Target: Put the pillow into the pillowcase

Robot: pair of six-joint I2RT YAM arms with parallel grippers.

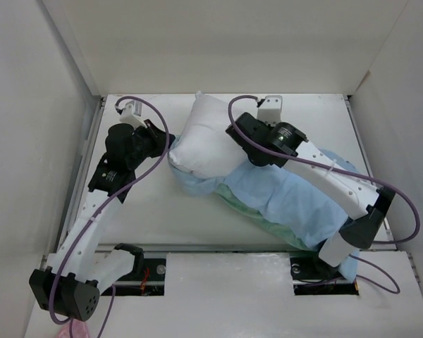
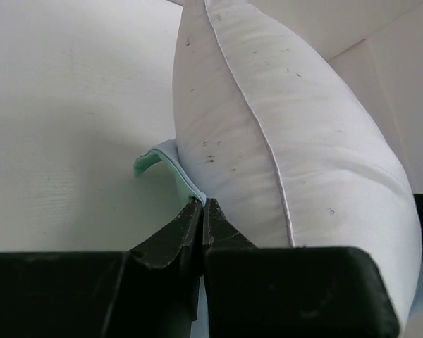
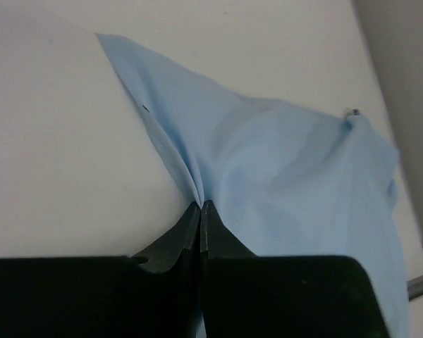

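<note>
Left gripper (image 2: 201,204), arm extended along the worktop's (image 1: 148,211) left edge, pinches the pillowcase (image 2: 155,158) by the pillow (image 2: 268,141); we find right gripper (image 3: 199,205) pinching likewise.

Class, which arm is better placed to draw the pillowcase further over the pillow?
Likely left: the left pincer nips the pillowcase hem against the pillow; the right pincer pinches only a blue fold.

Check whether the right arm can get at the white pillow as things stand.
Probably yes for reach: in the top view the right gripper is at the pillow's right edge, with nothing between them. But its jaws are pinched shut on the pillowcase, so it would have to let go first.
</note>
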